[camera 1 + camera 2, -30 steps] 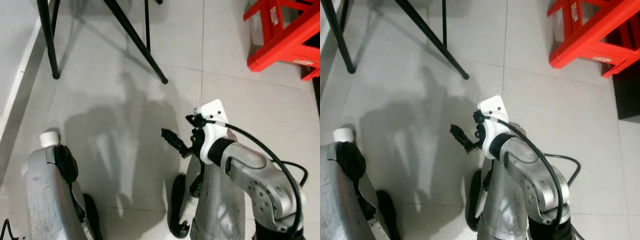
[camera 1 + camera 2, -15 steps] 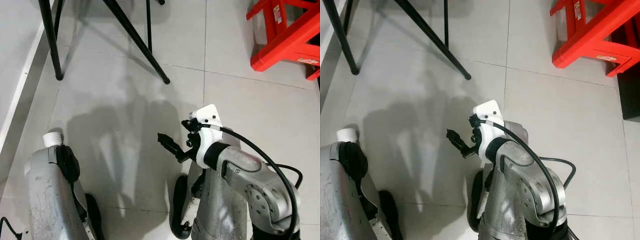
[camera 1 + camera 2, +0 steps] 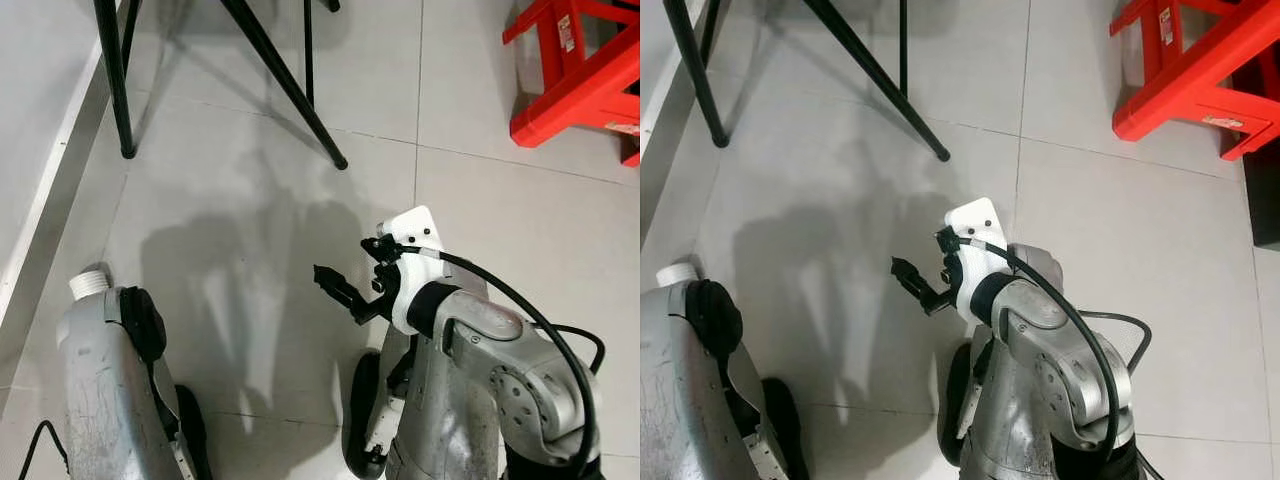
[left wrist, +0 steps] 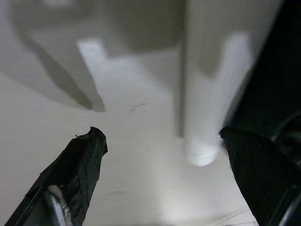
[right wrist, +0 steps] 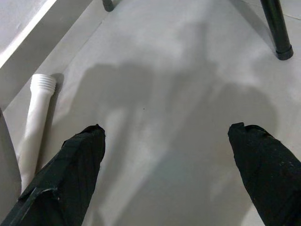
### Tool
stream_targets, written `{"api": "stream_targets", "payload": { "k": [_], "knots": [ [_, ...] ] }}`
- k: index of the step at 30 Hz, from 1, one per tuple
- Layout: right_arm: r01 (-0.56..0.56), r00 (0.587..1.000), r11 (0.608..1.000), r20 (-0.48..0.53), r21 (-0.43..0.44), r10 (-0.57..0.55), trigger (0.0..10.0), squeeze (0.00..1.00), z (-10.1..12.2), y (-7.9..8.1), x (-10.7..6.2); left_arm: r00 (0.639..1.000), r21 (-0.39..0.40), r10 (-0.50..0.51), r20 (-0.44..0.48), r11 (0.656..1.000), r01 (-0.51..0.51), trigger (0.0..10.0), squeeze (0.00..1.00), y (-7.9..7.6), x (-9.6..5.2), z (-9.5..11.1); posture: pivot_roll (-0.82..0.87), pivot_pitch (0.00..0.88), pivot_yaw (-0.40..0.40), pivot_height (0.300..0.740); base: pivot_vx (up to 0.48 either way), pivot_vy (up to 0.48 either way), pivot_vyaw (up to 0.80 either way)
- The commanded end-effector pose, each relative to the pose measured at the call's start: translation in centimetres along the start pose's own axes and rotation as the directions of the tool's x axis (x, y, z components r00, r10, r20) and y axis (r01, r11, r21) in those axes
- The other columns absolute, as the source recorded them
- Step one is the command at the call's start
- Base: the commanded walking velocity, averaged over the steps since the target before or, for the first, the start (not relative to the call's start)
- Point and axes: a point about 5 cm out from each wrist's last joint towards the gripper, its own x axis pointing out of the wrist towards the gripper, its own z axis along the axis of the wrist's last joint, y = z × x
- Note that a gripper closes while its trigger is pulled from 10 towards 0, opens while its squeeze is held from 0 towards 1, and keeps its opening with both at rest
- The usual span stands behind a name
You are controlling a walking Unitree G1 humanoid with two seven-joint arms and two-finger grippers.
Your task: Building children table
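A white table leg (image 5: pixel 37 113) with a threaded end (image 3: pixel 88 284) lies on the pale tiled floor, mostly hidden under my left arm (image 3: pixel 105 390). In the left wrist view its smooth rounded end (image 4: pixel 202 117) shows between the fingers, close to one fingertip; I cannot tell whether it touches. My left gripper (image 4: pixel 164 174) is open and hangs low over the floor. My right gripper (image 3: pixel 335 290) is raised in front of me, open and holding nothing, and points left towards the leg.
Black tripod legs (image 3: pixel 290 85) stand ahead, one foot (image 3: pixel 342 162) near the middle and another (image 3: pixel 127 150) by the left wall's skirting (image 3: pixel 50 220). A red plastic stool (image 3: pixel 580 70) is at the far right. A black cable (image 3: pixel 560 340) loops off my right arm.
The whole picture has slid slightly right, so the camera moved. The right arm keeps nearly the same pose. The leg's threaded end sits a little lower and further left.
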Motion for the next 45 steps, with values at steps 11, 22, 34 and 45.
{"api": "stream_targets", "payload": {
  "k": [11, 22, 34, 45],
  "knots": [
    [-0.029, 0.999, 0.999, -0.033, 0.033, 0.030, 10.0, 0.00, -0.9, 0.2, 0.0, 0.995, -0.183, -0.018, 0.102, 0.982, 0.036, 10.0, 0.00, -0.5, 0.4, -0.2, -0.29, 0.533, -0.118, 0.300, 0.000, 0.000, 0.00],
    [-0.027, 0.999, 0.999, -0.028, 0.043, 0.029, 10.0, 0.00, -0.8, 0.0, 0.0, 0.980, -0.259, -0.027, 0.199, 0.963, 0.079, 10.0, 0.00, -1.3, 0.6, 1.2, -0.29, 0.524, -0.121, 0.300, 0.000, 0.000, 0.00],
    [-0.028, 0.999, 0.999, -0.025, 0.036, 0.029, 10.0, 0.00, -0.7, 0.1, 0.0, 0.967, -0.072, 0.154, 0.204, 0.987, -0.142, 10.0, 0.00, 0.4, 0.2, 0.7, -0.30, 0.528, -0.127, 0.300, 0.000, 0.000, 0.00],
    [-0.006, 1.000, 1.000, -0.018, 0.015, 0.007, 10.0, 0.00, -0.4, -0.3, -0.2, 0.932, -0.038, 0.258, 0.256, 0.966, -0.256, 0.0, 0.00, 1.2, 0.2, -0.2, -0.31, 0.533, -0.132, 0.300, 0.000, 0.000, 0.00]
  ]
}}
